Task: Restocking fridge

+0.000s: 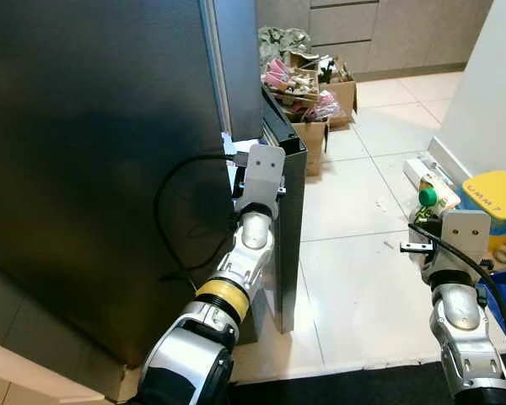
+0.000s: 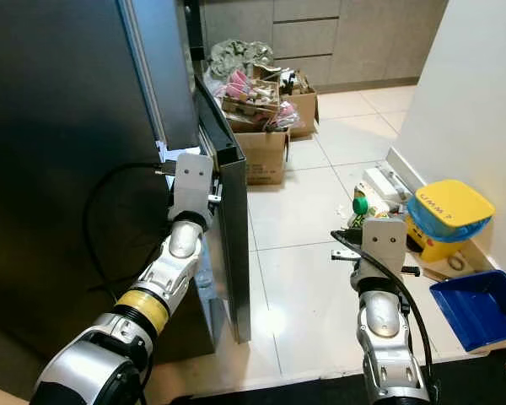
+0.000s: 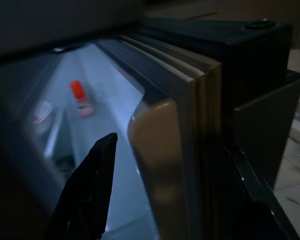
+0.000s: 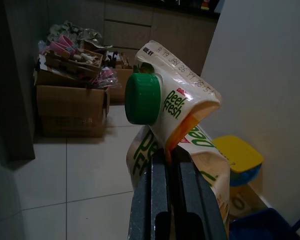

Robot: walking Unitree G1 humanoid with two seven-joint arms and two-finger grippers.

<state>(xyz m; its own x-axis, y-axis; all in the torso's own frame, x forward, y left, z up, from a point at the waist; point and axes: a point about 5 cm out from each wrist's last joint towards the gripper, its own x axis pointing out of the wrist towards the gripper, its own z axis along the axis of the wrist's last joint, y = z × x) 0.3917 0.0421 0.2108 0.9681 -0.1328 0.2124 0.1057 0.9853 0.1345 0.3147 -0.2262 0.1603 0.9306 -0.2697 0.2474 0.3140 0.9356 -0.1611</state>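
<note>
The tall dark fridge point(image 1: 93, 152) fills the left, and its narrow door point(image 1: 288, 177) stands slightly ajar. My left gripper point(image 3: 170, 142) is open at that door's edge, one black finger point(image 3: 90, 190) inside the gap and the other outside. Through the gap I make out a lit interior with a red-capped bottle point(image 3: 80, 97). My right gripper point(image 4: 172, 155) is held out over the tiled floor to the right of the fridge. It is shut on a crumpled Peel Fresh juice carton point(image 4: 182, 107) with a green cap point(image 1: 427, 197).
Cardboard boxes of clutter point(image 1: 308, 84) stand behind the fridge door. By the white wall on the right are a yellow-lidded bin point(image 1: 493, 198), a blue tray point(image 2: 481, 308) and a white object point(image 1: 422, 173) on the floor. Open tiles lie between.
</note>
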